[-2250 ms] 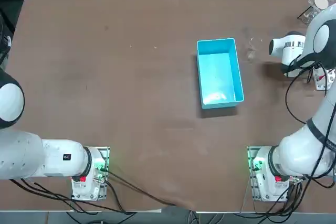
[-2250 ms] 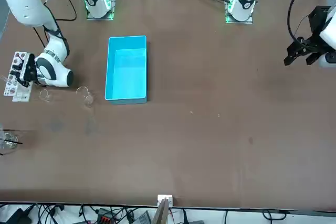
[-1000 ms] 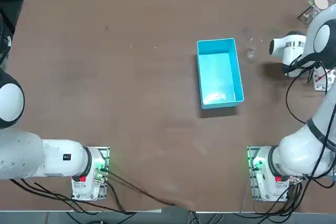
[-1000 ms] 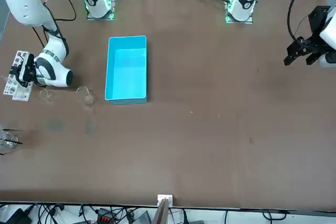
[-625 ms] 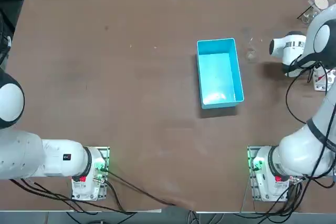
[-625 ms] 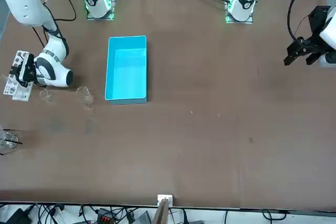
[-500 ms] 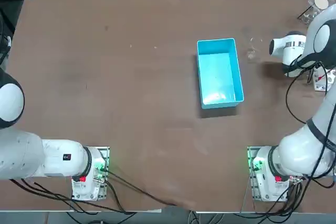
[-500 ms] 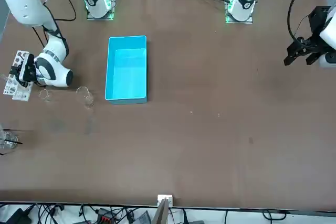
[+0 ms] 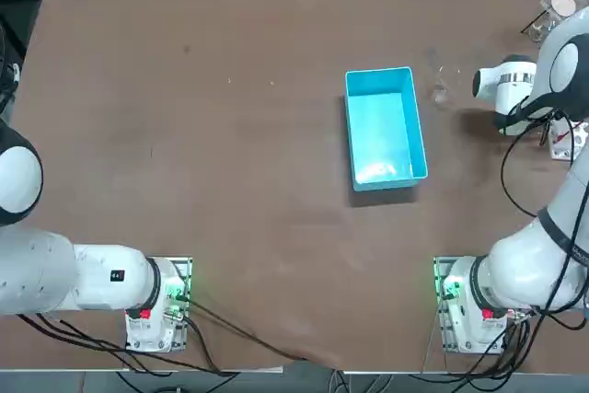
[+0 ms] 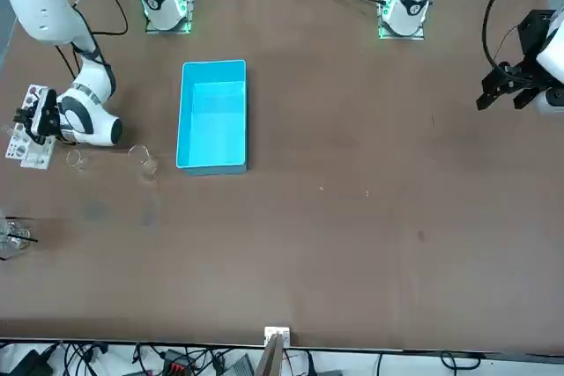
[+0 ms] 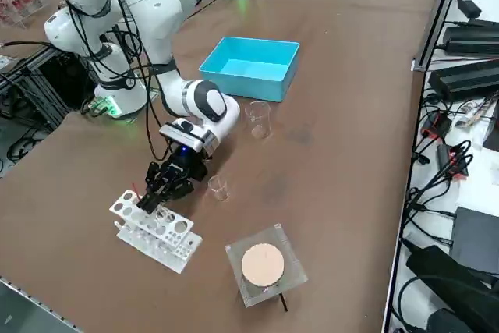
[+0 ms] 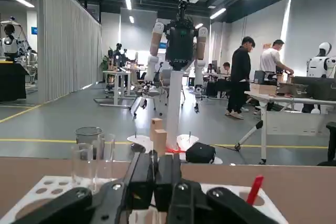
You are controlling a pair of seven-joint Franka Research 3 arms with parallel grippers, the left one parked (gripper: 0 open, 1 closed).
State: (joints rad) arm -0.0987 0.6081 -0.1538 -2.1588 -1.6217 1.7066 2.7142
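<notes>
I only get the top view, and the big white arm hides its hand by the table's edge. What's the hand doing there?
Observer: The right side view shows it. The right gripper is down right over a white tube rack, with its jaws pressed together.
Operator: Is anything in the rack?
Observer: Yes, the wrist view shows a thin red stick standing in one hole.
Operator: Anything else hiding under the arm?
Observer: A small clear beaker stands on the table just beside the gripper, apart from the rack.
</notes>
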